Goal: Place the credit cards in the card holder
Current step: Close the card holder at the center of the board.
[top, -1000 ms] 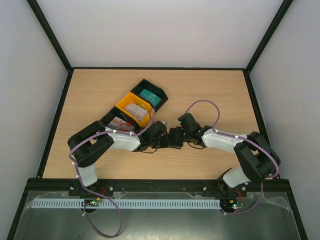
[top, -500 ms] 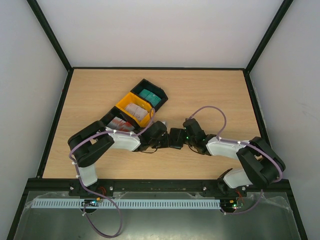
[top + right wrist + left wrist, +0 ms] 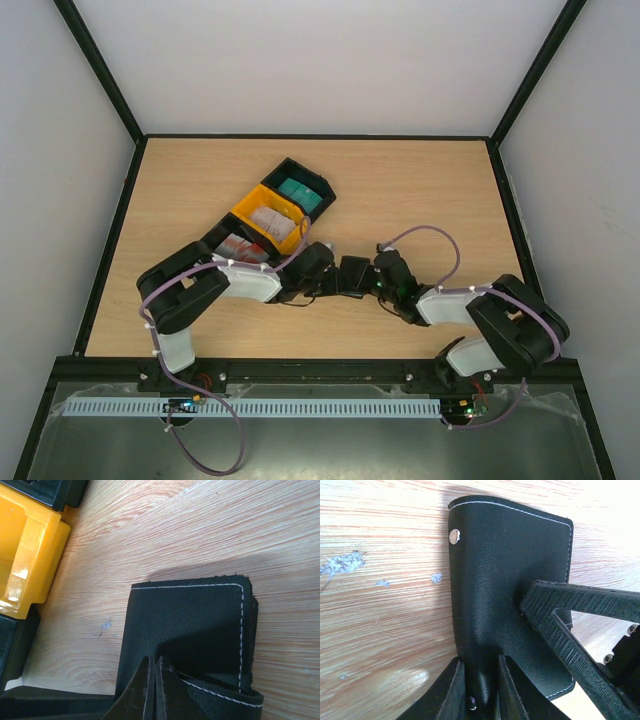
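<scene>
The black card holder (image 3: 352, 275) lies on the table between my two grippers. My left gripper (image 3: 332, 281) is shut on its left edge; in the left wrist view (image 3: 480, 662) the fingers pinch the leather below a silver snap (image 3: 454, 536). My right gripper (image 3: 373, 281) is shut on a thin flap at its right side; in the right wrist view (image 3: 154, 662) the fingers are pressed together on the stitched holder (image 3: 190, 620). Teal credit cards (image 3: 298, 193), grey-white cards (image 3: 268, 220) and red-and-white cards (image 3: 238, 248) lie in the bins.
A row of bins runs diagonally behind the left arm: black bin (image 3: 305, 177), yellow bin (image 3: 250, 210), black bin (image 3: 222, 236). The yellow bin's corner (image 3: 25, 555) shows left of the holder in the right wrist view. A black frame rims the table.
The right arm has swung nearer and lower, with its wrist now closer to the table's front; its gripper stays at the card holder. The left arm and the holder have hardly moved.
</scene>
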Tool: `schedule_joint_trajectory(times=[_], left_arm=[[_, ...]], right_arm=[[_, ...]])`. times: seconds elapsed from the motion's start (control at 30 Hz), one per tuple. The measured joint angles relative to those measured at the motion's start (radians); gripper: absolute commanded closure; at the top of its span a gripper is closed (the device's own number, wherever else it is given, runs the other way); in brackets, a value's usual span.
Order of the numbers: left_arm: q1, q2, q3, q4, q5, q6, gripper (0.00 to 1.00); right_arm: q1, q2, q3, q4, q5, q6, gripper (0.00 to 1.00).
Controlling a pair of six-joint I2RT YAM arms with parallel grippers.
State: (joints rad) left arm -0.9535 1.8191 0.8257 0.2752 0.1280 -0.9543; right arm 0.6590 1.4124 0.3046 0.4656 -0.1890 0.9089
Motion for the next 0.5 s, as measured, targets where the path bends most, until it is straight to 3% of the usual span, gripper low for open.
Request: schedule_joint_trajectory(times=[0.33,0.5], left_arm=[[0.000,0.005,0.006,0.000,0.006,-0.004,0.78],[-0.002,0.000,0.023,-0.031,0.003,0.010,0.69]], right_arm=[[0.003,0.024,-0.029,0.094,-0.021,0.016,0.97],[0.003,-0.056,0.050,-0.117,-0.002,0.002,0.77]])
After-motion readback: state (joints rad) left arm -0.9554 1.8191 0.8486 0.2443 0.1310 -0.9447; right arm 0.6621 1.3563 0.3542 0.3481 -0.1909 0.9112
